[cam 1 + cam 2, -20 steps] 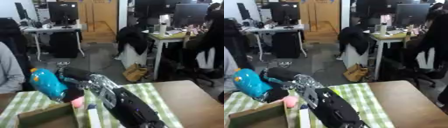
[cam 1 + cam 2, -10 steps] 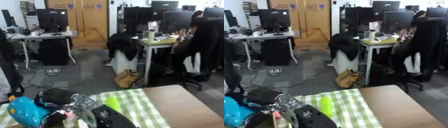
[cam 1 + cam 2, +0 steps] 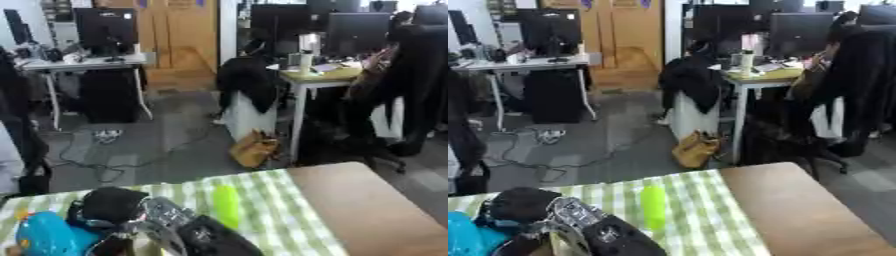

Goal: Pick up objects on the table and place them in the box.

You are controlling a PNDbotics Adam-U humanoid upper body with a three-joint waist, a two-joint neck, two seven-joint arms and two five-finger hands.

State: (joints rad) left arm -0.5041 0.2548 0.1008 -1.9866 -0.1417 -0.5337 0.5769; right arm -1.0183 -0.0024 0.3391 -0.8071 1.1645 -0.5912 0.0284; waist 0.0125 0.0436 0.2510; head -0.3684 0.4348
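Note:
A blue rounded toy (image 3: 45,238) shows at the lower left edge, partly cut off. My right hand (image 3: 110,204), black and rounded, is curled against its upper right side, and the silver and black forearm (image 3: 188,232) runs down to the bottom edge. A yellow-green elongated object (image 3: 653,206) lies on the green checked cloth (image 3: 280,220), just right of the arm and apart from it. A thin tan sliver (image 3: 556,243), perhaps the box's edge, shows beside the wrist. My left hand is out of view.
The bare brown tabletop (image 3: 367,210) lies right of the cloth. Beyond the table's far edge is an office floor with desks, monitors, chairs and a brown bag (image 3: 255,148).
My right hand has come down, and the arm and blue toy have slid to the bottom of the picture. The box and a pink thing seen earlier have dropped out of view.

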